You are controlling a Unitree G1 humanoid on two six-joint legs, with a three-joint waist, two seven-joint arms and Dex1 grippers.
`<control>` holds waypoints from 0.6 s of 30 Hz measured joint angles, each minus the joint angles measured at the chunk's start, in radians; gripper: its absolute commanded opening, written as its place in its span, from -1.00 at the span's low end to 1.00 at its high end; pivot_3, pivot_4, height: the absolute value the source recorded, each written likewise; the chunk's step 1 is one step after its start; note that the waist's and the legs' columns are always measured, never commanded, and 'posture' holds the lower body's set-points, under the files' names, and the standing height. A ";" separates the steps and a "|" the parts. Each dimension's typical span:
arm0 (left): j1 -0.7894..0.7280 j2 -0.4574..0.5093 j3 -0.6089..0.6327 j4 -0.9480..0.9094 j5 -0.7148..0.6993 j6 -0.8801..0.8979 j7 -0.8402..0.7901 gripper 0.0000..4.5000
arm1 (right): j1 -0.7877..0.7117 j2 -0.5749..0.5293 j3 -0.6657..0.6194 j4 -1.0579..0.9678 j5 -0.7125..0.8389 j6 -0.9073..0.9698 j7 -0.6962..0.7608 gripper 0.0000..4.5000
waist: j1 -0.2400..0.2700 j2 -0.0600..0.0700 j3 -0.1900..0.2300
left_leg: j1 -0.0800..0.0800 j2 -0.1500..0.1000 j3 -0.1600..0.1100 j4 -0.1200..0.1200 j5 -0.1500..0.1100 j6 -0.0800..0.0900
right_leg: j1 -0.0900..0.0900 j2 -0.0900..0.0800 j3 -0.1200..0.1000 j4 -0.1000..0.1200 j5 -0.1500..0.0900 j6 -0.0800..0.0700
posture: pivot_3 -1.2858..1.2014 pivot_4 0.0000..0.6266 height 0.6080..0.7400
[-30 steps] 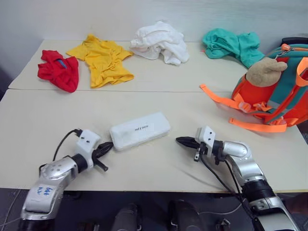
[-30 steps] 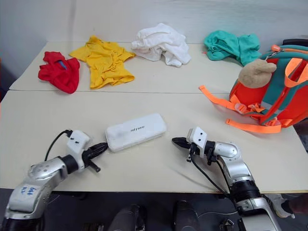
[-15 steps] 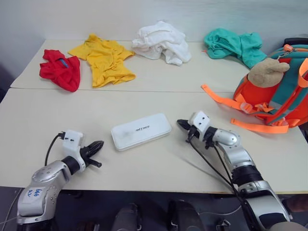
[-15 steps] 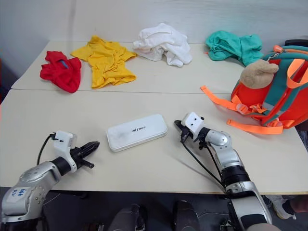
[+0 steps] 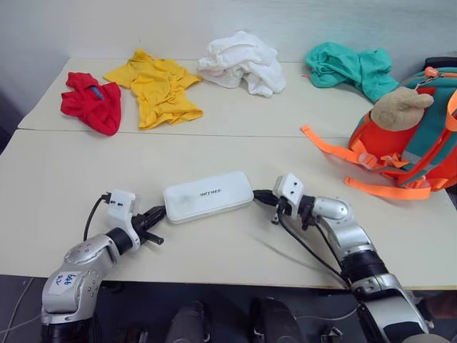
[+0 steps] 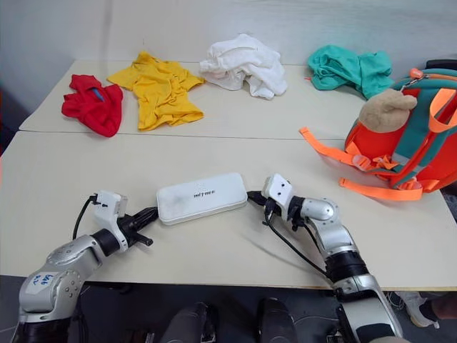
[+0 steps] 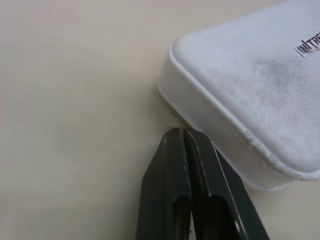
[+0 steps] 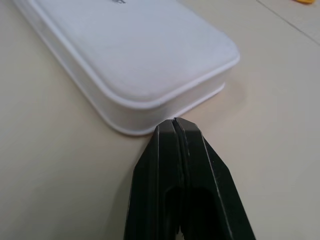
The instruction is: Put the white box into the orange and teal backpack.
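- Right now, orange and teal backpack (image 5: 418,136) sits at right edge, well apart from the box.
- White box (image 5: 208,196) lies flat at frame centre on table (image 5: 57,171), unlifted.
- Left gripper (image 5: 155,215) and right gripper (image 5: 261,196) are both closed, empty, tips at opposite box ends.
- Step: nudging box straight with closed tips; next right gripper backs off.

Table (image 5: 64,179): box (image 5: 208,196) lies near the front edge, between left gripper (image 5: 158,213) at its left end and right gripper (image 5: 258,196) at its right end (tips at the box's ends). Backpack (image 5: 410,136) stands at far right. Four garments (image 5: 240,61) lie in a row along the far edge.
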 measured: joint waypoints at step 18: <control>-0.077 0.096 -0.005 0.128 0.009 -0.055 -0.119 -0.94 | 0.004 -0.076 -0.020 -0.065 -0.053 0.094 -0.143 -1.00 | -0.006 0.000 0.000 | 0.000 0.000 0.001 -0.002 -0.001 -0.001 | -0.002 0.000 0.000 -0.002 0.000 0.000 | 0.03 -0.52 1.00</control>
